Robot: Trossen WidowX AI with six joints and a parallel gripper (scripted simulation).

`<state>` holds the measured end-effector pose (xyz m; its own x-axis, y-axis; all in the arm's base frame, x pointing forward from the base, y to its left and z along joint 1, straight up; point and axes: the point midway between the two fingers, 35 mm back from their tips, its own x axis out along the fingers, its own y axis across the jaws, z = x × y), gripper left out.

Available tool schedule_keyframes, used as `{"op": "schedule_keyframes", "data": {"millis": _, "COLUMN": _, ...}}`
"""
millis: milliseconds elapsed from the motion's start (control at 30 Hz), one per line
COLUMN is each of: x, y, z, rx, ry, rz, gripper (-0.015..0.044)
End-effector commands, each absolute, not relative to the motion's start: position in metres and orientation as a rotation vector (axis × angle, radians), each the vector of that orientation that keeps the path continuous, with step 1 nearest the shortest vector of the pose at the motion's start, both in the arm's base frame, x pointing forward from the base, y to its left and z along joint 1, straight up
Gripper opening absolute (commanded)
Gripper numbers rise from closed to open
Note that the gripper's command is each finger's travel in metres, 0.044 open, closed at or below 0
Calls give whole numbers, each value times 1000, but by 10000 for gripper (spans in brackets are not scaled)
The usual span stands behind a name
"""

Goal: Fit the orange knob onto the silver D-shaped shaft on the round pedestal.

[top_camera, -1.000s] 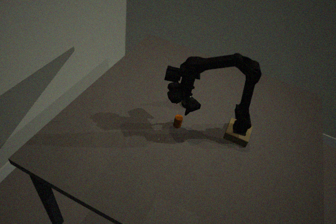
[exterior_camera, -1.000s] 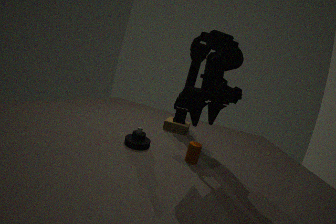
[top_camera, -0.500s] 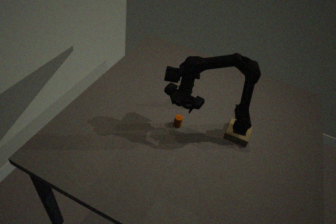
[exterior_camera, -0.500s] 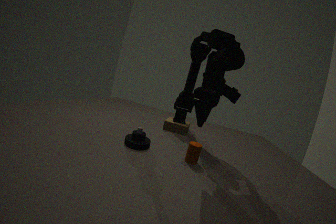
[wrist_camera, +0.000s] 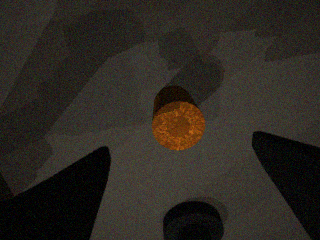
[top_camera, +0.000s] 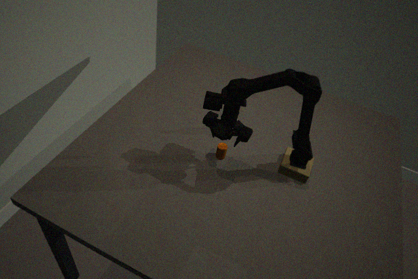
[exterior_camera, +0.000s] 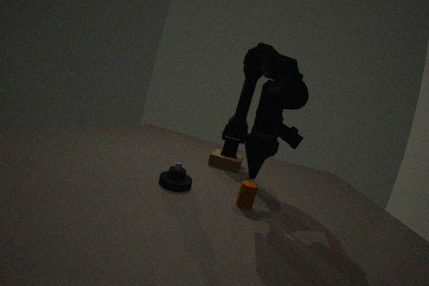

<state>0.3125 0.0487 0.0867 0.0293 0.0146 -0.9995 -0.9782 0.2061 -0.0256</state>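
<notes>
The orange knob [top_camera: 221, 151] [exterior_camera: 247, 195] [wrist_camera: 178, 125] stands upright on the table, its hole hidden underneath. My gripper [top_camera: 224, 141] [exterior_camera: 253, 177] [wrist_camera: 180, 146] is open and empty, pointing down just above the knob. In the wrist view the fingers are wide apart, one on each side of the knob. The dark round pedestal [exterior_camera: 175, 182] [wrist_camera: 193, 225] stands a short way from the knob, left of it in the exterior view. Its silver shaft [exterior_camera: 178, 165] points up; its flat side cannot be made out. In the top view the pedestal is hidden behind the gripper.
The arm's base sits on a wooden block [top_camera: 292, 172] [exterior_camera: 225, 162], behind the pedestal and knob in the exterior view. A pale wall [top_camera: 84, 16] stands along the table's left side in the top view. The arm's shadows fall around the knob.
</notes>
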Motion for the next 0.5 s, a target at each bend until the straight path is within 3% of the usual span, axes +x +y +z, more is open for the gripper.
{"op": "schedule_keyframes", "data": {"millis": 0, "x": 314, "y": 48, "z": 75, "rx": -1064, "ry": 1266, "rz": 1042, "gripper": 440}}
{"op": "schedule_keyframes", "data": {"millis": 467, "x": 316, "y": 49, "z": 57, "rx": -1065, "ry": 1265, "rz": 1042, "gripper": 440}}
